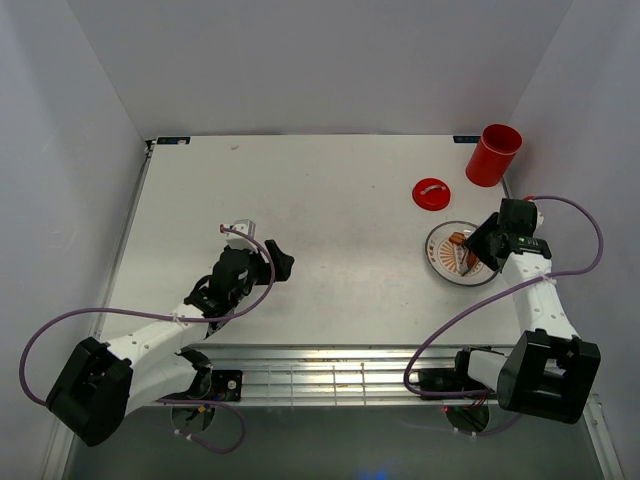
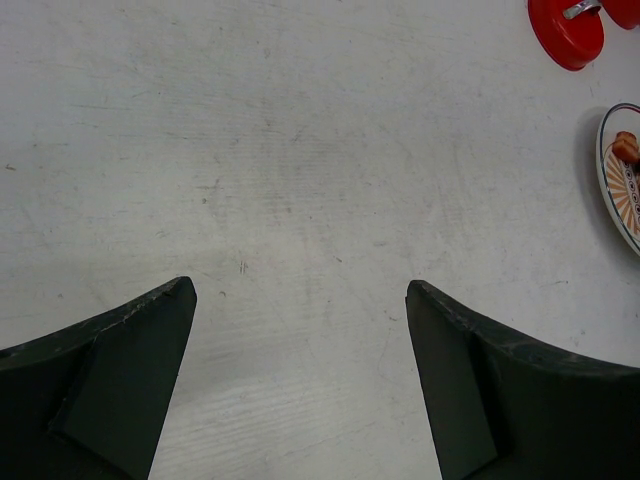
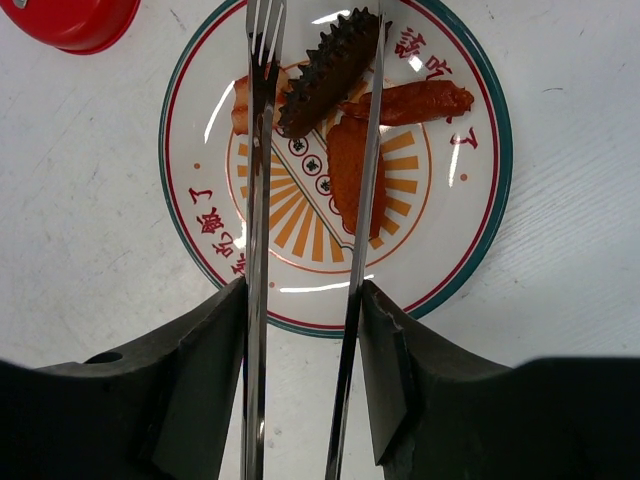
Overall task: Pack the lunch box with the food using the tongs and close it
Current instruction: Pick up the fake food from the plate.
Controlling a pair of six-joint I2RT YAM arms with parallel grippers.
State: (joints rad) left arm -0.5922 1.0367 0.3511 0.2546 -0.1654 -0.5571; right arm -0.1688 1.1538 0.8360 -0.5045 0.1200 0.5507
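The silver tongs (image 3: 257, 200) run up between my right gripper's (image 3: 303, 290) fingers, which press on both arms. Their tips spread over the food on the plate (image 3: 190, 200). A dark ridged piece (image 3: 325, 70) lies between the tips, with reddish-brown strips (image 3: 420, 100) beside it. From above, the right gripper (image 1: 485, 247) hangs at the plate's (image 1: 440, 262) right edge. The red lunch box (image 1: 494, 154) stands upright and uncovered at the back right. Its lid (image 1: 431, 193) lies flat between it and the plate. My left gripper (image 1: 280, 262) is open over bare table at centre left.
In the left wrist view the left gripper (image 2: 300, 295) holds nothing, with the lid (image 2: 567, 35) and plate rim (image 2: 612, 170) far to its right. White walls enclose the table on three sides. A slatted metal rail (image 1: 330, 375) runs along the near edge.
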